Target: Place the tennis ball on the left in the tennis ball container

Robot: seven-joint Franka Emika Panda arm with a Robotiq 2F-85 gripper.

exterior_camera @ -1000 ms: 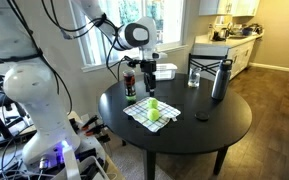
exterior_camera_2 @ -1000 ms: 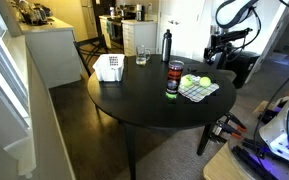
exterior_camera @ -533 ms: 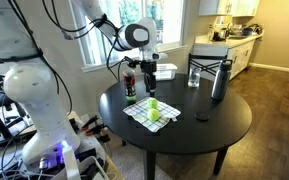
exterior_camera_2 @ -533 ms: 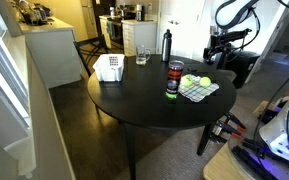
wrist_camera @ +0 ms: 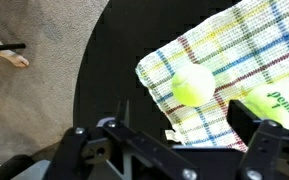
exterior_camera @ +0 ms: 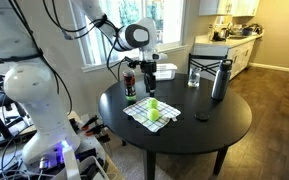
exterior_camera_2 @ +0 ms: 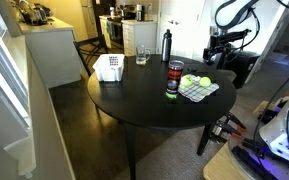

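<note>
Gripper (wrist_camera: 182, 125) hangs open, empty; centre it over tennis ball (wrist_camera: 192, 83) mid-frame in wrist view, drop straight, don't nudge second ball (wrist_camera: 275, 101).

On the table (exterior_camera: 234, 125), the tennis ball (exterior_camera: 152, 103) lay on a cloth (exterior_camera: 136, 112), a second ball (exterior_camera: 155, 117) just behind it. The tennis ball container (exterior_camera: 130, 85) stood left of the cloth, with a bottle (exterior_camera: 220, 80) and glass (exterior_camera: 194, 76) far right.

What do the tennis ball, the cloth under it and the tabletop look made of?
Tennis ball: fuzzy yellow-green felt, going by its soft matte outline. Cloth: woven fabric, likely cotton; plaid threads and rumpled edge show. Tabletop: smooth black, faintly glossy; painted wood or laminate, can't tell.
</note>
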